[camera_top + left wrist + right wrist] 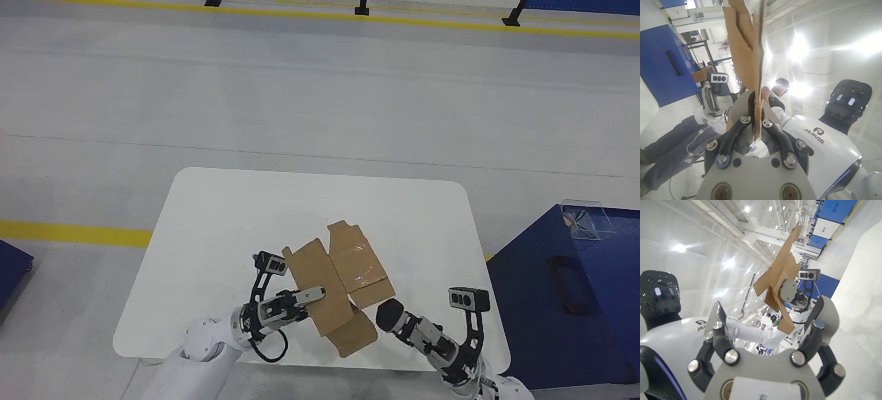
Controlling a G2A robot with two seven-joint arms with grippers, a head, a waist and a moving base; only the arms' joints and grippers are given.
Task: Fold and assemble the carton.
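While my left claw (756,106) clamps the carton (743,47) and my right claw (770,301) gapes empty, folding looks barely begun.

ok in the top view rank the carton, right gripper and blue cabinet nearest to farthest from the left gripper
1. carton, clamped in the left gripper
2. right gripper, just across the carton
3. blue cabinet, at the far right
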